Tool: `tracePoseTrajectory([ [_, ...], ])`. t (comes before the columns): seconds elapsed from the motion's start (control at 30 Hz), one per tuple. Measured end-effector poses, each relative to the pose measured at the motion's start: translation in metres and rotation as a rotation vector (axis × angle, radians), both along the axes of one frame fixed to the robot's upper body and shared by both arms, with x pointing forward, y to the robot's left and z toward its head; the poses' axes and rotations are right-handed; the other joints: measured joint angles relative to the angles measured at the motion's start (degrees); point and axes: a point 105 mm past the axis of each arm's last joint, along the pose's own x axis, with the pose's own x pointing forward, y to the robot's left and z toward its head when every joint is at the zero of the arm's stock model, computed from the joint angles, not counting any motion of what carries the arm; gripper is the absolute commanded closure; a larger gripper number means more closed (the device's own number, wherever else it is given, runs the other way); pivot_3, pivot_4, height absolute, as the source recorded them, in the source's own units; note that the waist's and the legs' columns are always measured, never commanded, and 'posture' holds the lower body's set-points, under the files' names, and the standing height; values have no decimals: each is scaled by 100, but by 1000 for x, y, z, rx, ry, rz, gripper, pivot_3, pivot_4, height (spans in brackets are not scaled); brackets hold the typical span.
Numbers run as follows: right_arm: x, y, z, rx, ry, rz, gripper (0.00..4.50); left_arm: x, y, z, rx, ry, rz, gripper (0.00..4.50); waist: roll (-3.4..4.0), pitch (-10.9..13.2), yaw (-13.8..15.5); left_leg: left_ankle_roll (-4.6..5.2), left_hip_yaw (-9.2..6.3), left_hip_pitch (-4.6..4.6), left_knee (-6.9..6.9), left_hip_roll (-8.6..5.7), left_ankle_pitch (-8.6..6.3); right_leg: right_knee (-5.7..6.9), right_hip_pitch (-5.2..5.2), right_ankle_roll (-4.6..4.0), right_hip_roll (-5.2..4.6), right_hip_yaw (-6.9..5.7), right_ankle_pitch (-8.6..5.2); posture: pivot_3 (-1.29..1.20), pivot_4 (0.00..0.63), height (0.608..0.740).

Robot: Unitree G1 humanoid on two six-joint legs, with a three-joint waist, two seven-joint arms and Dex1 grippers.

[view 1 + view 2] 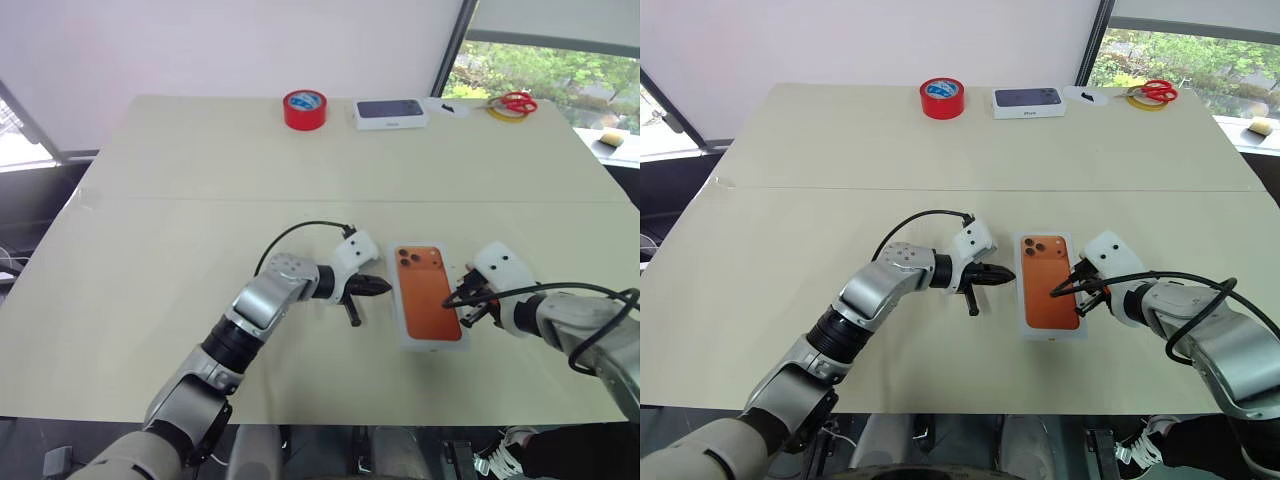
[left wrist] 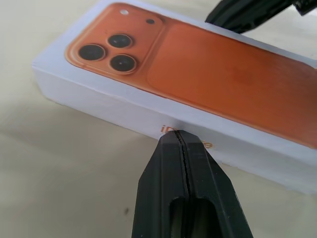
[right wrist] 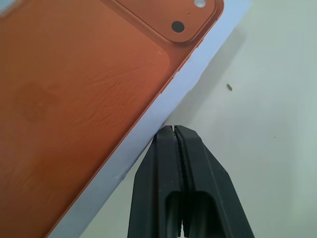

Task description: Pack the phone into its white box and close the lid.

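lid [image 1: 430, 296] on, flat on desk [image 1: 180, 200]; left tool [image 1: 378, 287] and right tool [image 1: 456, 300] both pinched closed, flanking it, seemingly touching sides.

Bright, even daylight from the windows — soft shadows, wrist views slightly blurred up close.

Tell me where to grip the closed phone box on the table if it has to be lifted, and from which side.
Grip the lid across its two long white side walls, coming down from above with the fingers opened wider than its short width. It lies flat with the printed face up, so only those walls offer purchase. The left gripper and right gripper, both shut, already flank those sides.
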Motion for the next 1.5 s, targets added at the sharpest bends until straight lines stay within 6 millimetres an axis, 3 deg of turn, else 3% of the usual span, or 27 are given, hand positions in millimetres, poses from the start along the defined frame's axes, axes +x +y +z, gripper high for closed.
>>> tracePoseTrajectory([
  [0.27,-6,-6,-5,-11,23,-7,4440,1,1,0,-3,2,7,4500,0,0,9,0,0,-1,1,-1,0,0,1,0,0,0,0,0,150,730],
  [0.43,-16,-25,10,-9,-21,-12,4440,14,1,27,-138,17,80,4500,0,0,20,1,-4,1,2,-3,0,0,6,1,-1,-3,-1,0,150,730],
  [0.57,-30,-19,9,10,-6,60,4440,13,-13,40,-169,-5,56,4500,-1,-1,10,0,-4,4,3,-5,0,0,9,3,-1,-3,-1,0,150,730],
  [0.63,-37,-7,9,48,-3,113,4440,12,-19,37,-150,-15,43,4500,-1,-1,-4,0,-5,8,2,-3,0,0,10,3,1,-3,-1,0,150,730],
  [0.73,-46,10,8,86,3,179,4440,12,-25,16,-53,-24,33,4500,0,-1,-1,0,-6,7,2,-4,0,0,9,2,2,-3,-1,0,150,730],
  [0.9,-47,13,-5,86,38,132,4440,12,-28,11,-22,-59,16,4500,-5,-3,8,0,-10,6,3,-4,-1,-1,11,2,-1,-3,-2,0,150,730],
  [1.1,-44,16,-4,66,20,131,4440,15,-23,11,-13,-72,22,4500,-8,-9,-6,1,-13,8,3,-4,-1,-1,13,1,0,-4,-2,0,150,730],
  [1.17,-42,17,-1,73,-4,135,4440,19,-15,14,-44,-47,56,4500,-8,-9,-11,1,-13,7,2,-1,-1,0,9,1,1,-3,-2,0,150,730],
  [1.3,-26,17,26,134,-208,123,4440,39,30,38,-144,-68,192,4500,-3,-7,-31,-2,-10,6,1,2,0,4,6,1,7,-2,-1,0,150,730],
  [1.4,-14,2,47,148,-328,75,4440,58,93,57,-176,-131,355,4500,-2,-8,-11,-2,-8,9,0,2,1,3,9,1,6,-3,-1,0,150,730],
  [1.5,-7,-13,50,182,-348,23,4440,63,152,53,-153,-148,506,4500,-3,-7,0,-2,-4,8,1,0,1,3,9,2,4,-3,-1,0,150,730],
])
